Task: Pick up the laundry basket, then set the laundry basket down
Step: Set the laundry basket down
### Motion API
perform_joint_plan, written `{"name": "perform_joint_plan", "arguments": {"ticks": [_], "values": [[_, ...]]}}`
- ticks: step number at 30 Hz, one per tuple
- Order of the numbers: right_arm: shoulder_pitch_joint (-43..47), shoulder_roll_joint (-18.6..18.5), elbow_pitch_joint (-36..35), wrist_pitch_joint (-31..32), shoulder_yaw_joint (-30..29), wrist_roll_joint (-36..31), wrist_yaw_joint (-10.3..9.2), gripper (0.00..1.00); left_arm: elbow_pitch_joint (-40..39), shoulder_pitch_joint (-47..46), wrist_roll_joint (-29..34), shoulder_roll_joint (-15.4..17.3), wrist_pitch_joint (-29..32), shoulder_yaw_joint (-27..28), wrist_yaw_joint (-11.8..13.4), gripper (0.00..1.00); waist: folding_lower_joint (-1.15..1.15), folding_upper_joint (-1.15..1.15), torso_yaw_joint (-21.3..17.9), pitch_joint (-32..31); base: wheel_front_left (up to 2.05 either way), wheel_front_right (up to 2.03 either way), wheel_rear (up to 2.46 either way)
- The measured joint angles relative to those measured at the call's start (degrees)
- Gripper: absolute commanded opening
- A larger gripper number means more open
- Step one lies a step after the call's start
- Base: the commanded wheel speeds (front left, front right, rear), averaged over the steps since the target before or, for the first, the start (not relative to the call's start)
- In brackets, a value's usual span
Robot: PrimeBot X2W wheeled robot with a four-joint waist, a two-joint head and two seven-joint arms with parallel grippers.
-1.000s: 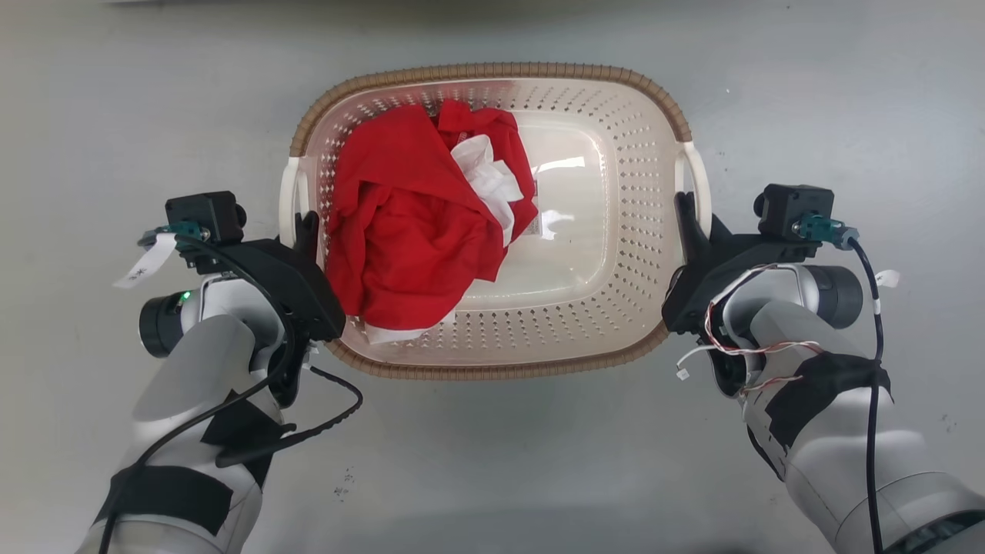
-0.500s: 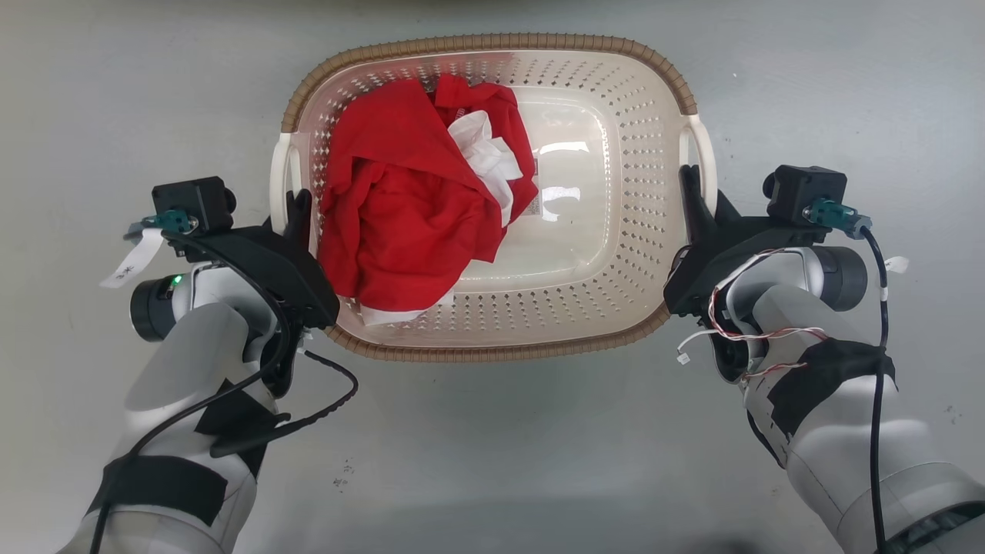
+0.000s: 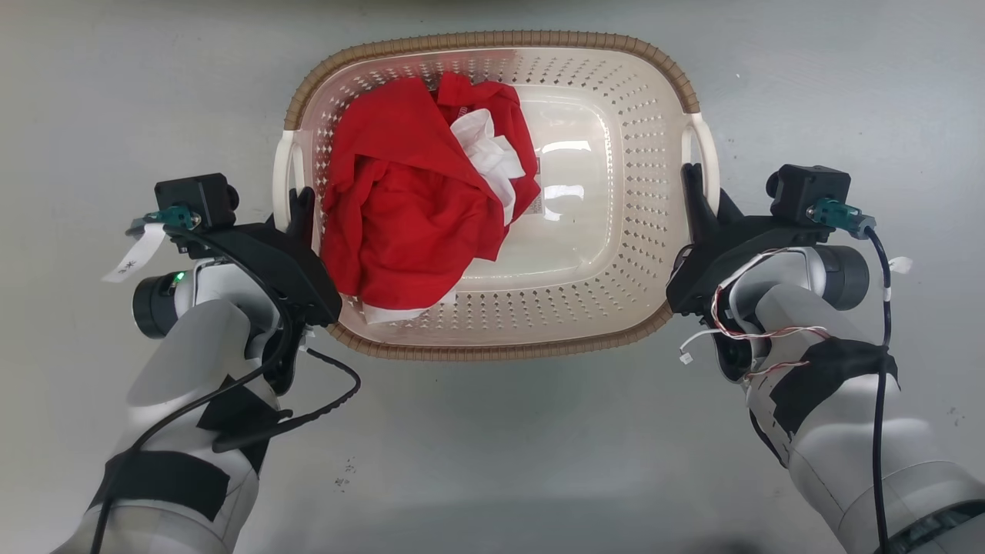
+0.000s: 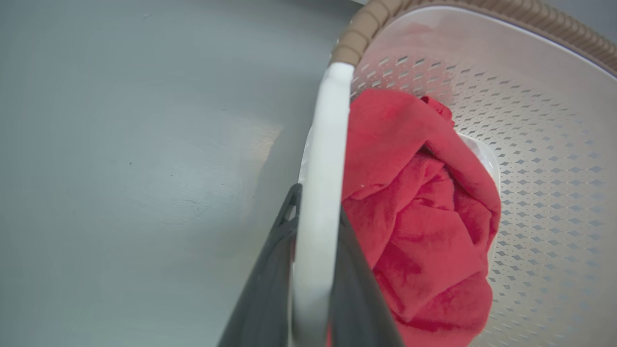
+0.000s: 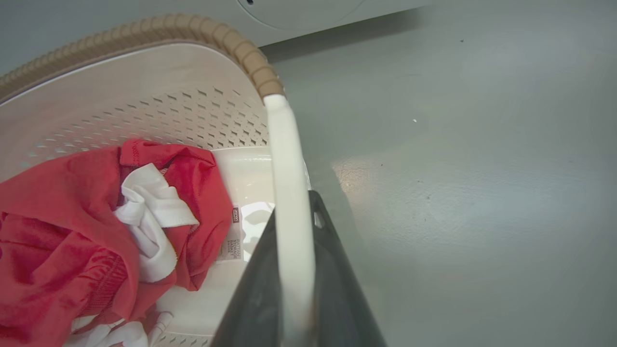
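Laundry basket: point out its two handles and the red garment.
left handle [image 4: 324, 159]: left wrist view, middle of the white bar.
right handle [image 5: 288, 178]: right wrist view, middle of the white bar.
red garment [image 3: 400, 223]: head view, middle of the crumpled cloth.

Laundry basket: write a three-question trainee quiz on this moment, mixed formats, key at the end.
1. True or false: the left tool is shut on a white handle of the laundry basket.
2. Multiple choice: the red garment lies toward which side of the basket? A) the robot's left B) the robot's right C) spread evenly
3. Fill in: the right tool grips the basket's other ____.
Key: 1 true; 2 A; 3 handle.
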Motion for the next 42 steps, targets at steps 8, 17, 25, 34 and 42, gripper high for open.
{"name": "perform_joint_plan", "arguments": {"ticks": [8, 17, 25, 34, 42], "values": [[-0.25, -1.70, 0.86, 1.62, 0.63, 0.07, 3.64, 1.00, 1.01, -0.33, -0.86, 0.11, 1.74, 0.18, -0.82, 1.00, 0.03, 0.03, 0.37, -0.08, 0.00, 0.00, 0.00], [0.16, -1.53, 0.79, 2.60, 1.85, 0.51, 5.36, 1.00, 1.49, -0.26, -0.97, 0.34, 2.59, -0.45, -0.90, 1.00, 0.03, 0.04, 0.76, -1.88, 0.00, 0.00, 0.00], [1.21, -1.51, 0.92, 2.96, 2.37, 1.10, 5.99, 1.00, 1.51, 0.09, -1.07, 0.05, 2.49, -1.78, -1.00, 1.00, 0.01, 0.02, 0.83, -4.50, 0.00, 0.00, 0.00], [4.95, -1.59, 1.90, 1.41, 1.65, 1.49, 5.99, 1.00, 1.63, 3.30, 0.16, 0.05, -1.16, -3.91, -1.25, 1.00, 0.00, 0.00, 0.92, -9.86, 0.00, 0.00, 0.00], [7.87, -1.59, 2.09, 0.42, 1.07, 1.65, 5.99, 1.00, 1.62, 6.60, 2.21, 0.73, -4.22, -5.68, -1.33, 1.00, -0.01, 0.00, 0.70, -16.05, 0.00, 0.00, 0.00]]}}
